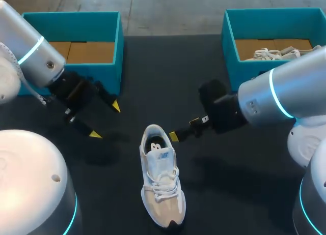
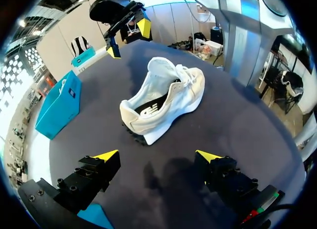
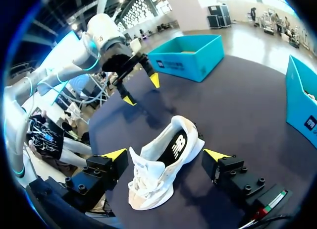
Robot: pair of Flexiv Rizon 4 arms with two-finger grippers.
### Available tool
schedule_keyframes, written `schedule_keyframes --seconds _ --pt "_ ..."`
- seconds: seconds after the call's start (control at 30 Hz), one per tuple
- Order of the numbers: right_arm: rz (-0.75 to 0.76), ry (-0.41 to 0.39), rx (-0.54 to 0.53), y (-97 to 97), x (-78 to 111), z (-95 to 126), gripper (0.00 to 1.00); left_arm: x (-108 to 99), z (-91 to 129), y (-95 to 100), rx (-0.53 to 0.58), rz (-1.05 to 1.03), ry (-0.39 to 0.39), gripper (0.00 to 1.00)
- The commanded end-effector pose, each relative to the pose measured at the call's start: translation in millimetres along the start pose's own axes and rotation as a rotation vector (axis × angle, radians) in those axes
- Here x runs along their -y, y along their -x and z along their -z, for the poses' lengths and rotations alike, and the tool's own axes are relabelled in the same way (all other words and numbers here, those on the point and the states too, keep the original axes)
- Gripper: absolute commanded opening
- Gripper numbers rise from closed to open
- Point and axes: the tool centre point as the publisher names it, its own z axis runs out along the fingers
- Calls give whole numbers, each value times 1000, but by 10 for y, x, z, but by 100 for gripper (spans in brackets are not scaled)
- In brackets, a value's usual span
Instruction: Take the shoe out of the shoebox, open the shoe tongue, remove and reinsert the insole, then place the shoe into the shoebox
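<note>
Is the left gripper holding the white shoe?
No, the left gripper is open and well apart from the white shoe, which lies on the dark table.

Shoe (image 1: 162, 181) upright, heel between left hand (image 1: 106, 120), right hand (image 1: 183, 130)

One shoe (image 1: 162, 180) on the table, two teal shoeboxes (image 1: 76, 17) (image 1: 275, 15).
</note>
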Motion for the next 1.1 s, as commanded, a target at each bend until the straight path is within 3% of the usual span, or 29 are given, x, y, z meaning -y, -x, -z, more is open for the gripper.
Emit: schedule_keyframes --seconds 0.03,0.4,0.7,1.1 --pt "-2 7 52 -37 37 -3 100 -70 213 -36 -7 -22 6 100" --pt "-2 7 52 -37 37 -3 100 -201 527 -99 -54 -112 13 100" --pt "-14 -97 171 -299 -139 -309 100 -304 674 -146 -57 -104 46 100" --pt "-31 -127 258 -460 -264 -585 100 -421 859 -166 -66 -92 96 100"
